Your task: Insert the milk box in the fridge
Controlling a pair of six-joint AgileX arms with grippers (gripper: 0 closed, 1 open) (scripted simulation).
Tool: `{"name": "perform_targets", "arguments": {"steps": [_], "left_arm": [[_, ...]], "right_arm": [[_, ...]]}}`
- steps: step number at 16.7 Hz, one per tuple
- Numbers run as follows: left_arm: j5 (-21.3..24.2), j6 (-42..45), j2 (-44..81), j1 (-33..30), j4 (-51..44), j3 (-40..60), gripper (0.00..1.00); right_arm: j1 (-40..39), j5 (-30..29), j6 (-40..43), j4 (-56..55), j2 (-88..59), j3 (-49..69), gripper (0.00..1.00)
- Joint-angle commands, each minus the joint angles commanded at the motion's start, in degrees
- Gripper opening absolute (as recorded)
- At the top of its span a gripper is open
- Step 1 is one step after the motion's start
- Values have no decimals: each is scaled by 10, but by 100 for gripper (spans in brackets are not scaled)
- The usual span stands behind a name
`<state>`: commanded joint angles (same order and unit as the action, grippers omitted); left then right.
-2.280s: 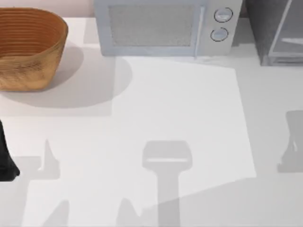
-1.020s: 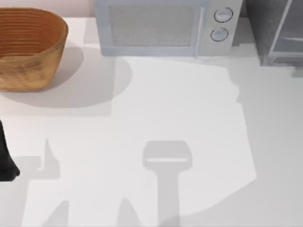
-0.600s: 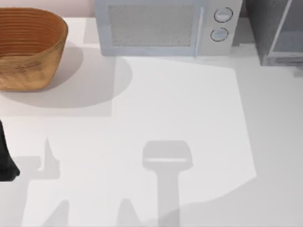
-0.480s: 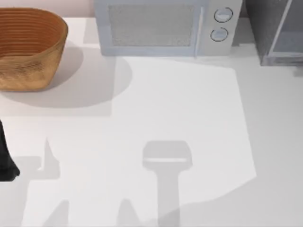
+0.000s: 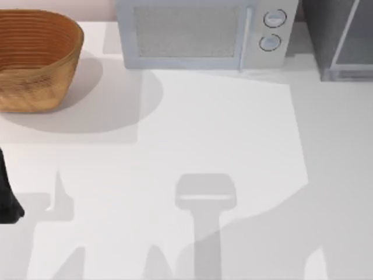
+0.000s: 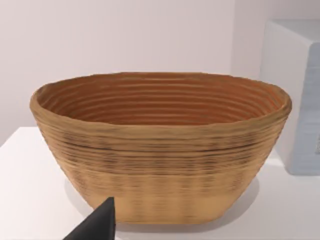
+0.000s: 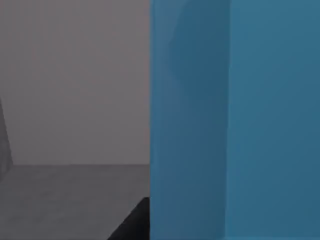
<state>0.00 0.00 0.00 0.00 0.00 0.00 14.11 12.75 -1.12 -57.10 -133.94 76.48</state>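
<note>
Top view: a shadow has spread across the table's point(image 5: 233, 134) near right corner within the last half-second, so the right arm is probably moving, the fridge point(image 5: 338, 41) at the far right. Right wrist view has the milk box point(image 7: 235, 120) close against the right hand point(image 7: 136, 223); whether it grips the box I cannot tell. Left arm point(image 5: 7, 198) is parked at the table's left edge.

One woven basket point(image 5: 36, 58), one microwave point(image 5: 201, 34), one fridge point(image 5: 341, 38) and one milk box point(image 7: 235, 120).

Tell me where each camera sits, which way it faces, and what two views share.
Top view: above the table, looking down on basket, microwave and fridge; left arm at the left edge.
Left wrist view: low, facing the basket; a dark left gripper fingertip shows.
Right wrist view: close against the milk box; a dark right gripper part shows.
Shared: basket and microwave, top and left wrist views.
</note>
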Motion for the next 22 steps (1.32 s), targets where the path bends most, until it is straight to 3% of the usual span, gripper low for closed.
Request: {"name": "perform_targets", "arguments": {"steps": [5,11,22], "left_arm": [[0,0,0,0,0,0,100],[0,0,0,0,0,0,100],[0,0,0,0,0,0,100]], "right_arm": [[-15,-13,3,85,-50,141,0],[-17,-15,3,98,-56,156,0],[-17,-15,3,98,-56,156,83]]}}
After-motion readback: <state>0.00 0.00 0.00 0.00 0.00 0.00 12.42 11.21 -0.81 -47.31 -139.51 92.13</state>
